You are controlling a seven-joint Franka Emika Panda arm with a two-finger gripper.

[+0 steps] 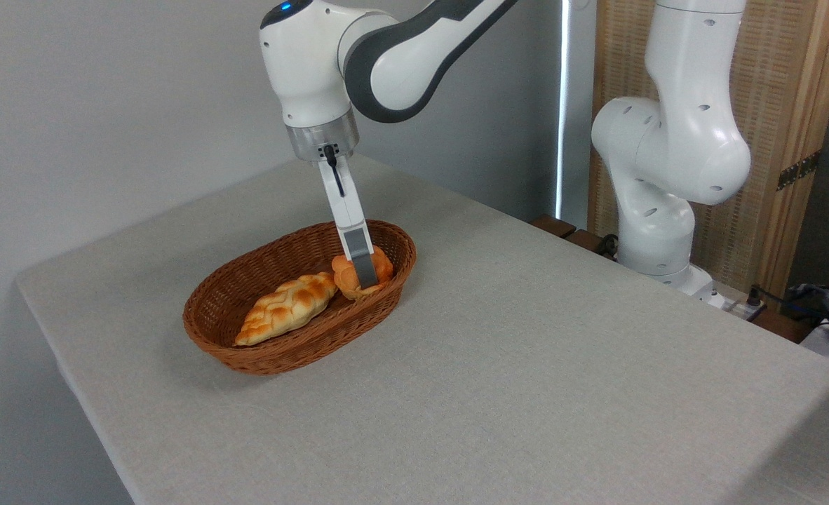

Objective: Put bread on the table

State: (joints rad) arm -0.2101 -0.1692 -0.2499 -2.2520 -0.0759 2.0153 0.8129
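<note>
Currently: gripper (365, 280) down in basket (246, 351) | one finger (360, 256) lies across front of bread (348, 273), other finger hidden, so can't tell if jaws are clamped on it | bread at right end of basket, touching loaf (285, 308) | basket on table (527, 365), left of centre

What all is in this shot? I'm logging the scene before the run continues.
bun: 1, golden-orange, right end of the basket, behind the claw finger
loaf: 1, pale golden, braided, lying in the basket left of the bun
basket: 1, brown wicker, oval, on the table's left half
table: 1, grey-beige cloth
screen: 1, wood, back right
arm: 1, white and grey
claw: 1, grey-tipped, down at the bun; grip not readable
</note>
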